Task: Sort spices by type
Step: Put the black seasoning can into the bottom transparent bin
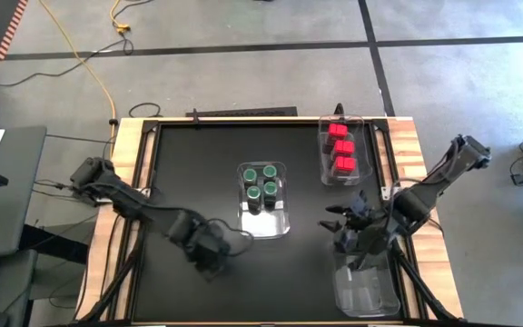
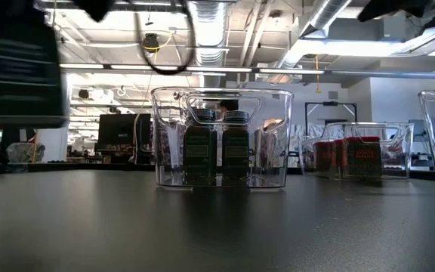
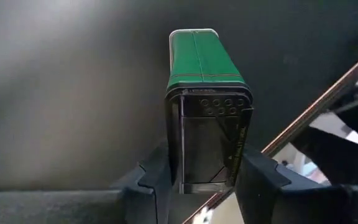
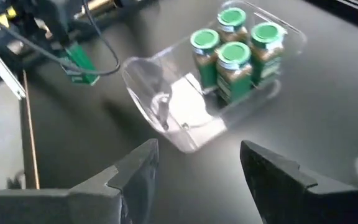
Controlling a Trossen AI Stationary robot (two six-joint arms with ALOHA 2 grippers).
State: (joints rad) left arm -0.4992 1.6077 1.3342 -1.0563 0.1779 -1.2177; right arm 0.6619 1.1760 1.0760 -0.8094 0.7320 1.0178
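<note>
The left gripper [image 3: 201,177] had its jaws clamped on a small rectangular green tin with a dark perforated lid [image 3: 205,106], near the front left of the black bench [image 1: 189,173]. The right gripper [image 4: 197,165] hovered with its jaws apart and empty above the bench's right side. Four round green-topped jars [image 1: 261,183] stood in a clear plastic bin [image 1: 275,225] at the centre; bright red boxes [image 1: 341,151] filled another clear bin [image 1: 357,121] at the back right.

Green tin [image 3: 207,99] gripped; green-topped jars [image 1: 262,184], red boxes [image 1: 340,150] binned.
</note>
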